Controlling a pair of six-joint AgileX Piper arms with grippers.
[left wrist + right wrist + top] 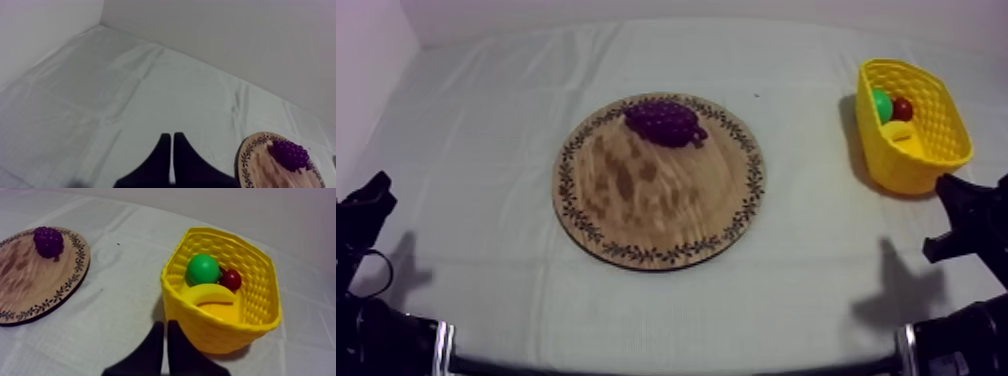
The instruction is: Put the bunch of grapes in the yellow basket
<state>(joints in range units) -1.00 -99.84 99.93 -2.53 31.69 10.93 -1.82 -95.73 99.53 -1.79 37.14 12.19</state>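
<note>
While both arms sit low at the near edge of the counter [486,140], the left end effector [171,142] is close to the near left corner. Its two black fingers are pressed together into a narrow wedge with nothing between them. The right end effector [165,325] is by the right edge, its fingers likewise pressed together and empty. It points at the near wall of the basket [220,333] and is close to it; whether it touches cannot be told.

Beyond them, the board [656,215] lies flat in the middle of the counter on the grey-white cloth [806,290], its rim ringed with a dark leaf pattern. It is well apart from both end effectors. The grapes [664,121], a purple bunch, rest on the far part of the board, just inside the rim on the side toward the far edge of the counter. Nothing holds them.

At about the same depth, the yellow basket stands upright near the right edge, toward the far right corner, well apart from the board. Inside it, a banana [215,294] curves against the near wall. Behind it, a green fruit [202,269] and a small red fruit [230,280] sit side by side, touching, close to the far wall.
</note>
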